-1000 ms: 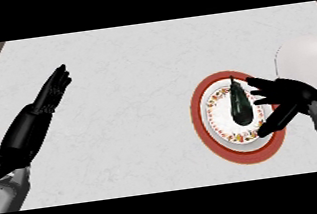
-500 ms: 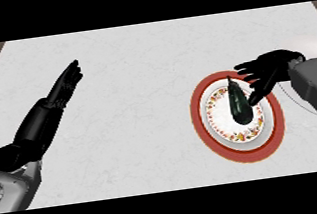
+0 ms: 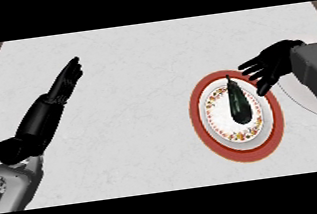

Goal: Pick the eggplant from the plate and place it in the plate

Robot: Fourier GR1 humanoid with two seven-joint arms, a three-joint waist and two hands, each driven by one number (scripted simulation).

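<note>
Head view, steeply down on a pale marble counter. At the right, right hand spread wide, fingers straight and splayed, thumb apart, holding nothing. Just below and left of its fingertips, a dark eggplant, lying lengthwise, stem end up toward the hand, resting in the middle of a red-rimmed patterned plate. No contact yet between fingers and eggplant, judging by the gap. Behind the right forearm, partly hidden, the pale edge of a second plate, probably the target, just right of the hand's wrist. At the left, well apart from everything, left hand open, fingers straight and together, pointing up and away, resting, holding nothing. Step in hand, as judged: the reach before the grasp. To do well: lower the open right hand over the eggplant's thick middle, not the thin stem end; set fingers on one long side and thumb on the other, across the width; close only once straddling it; lift straight up to avoid dragging the red plate.
</note>
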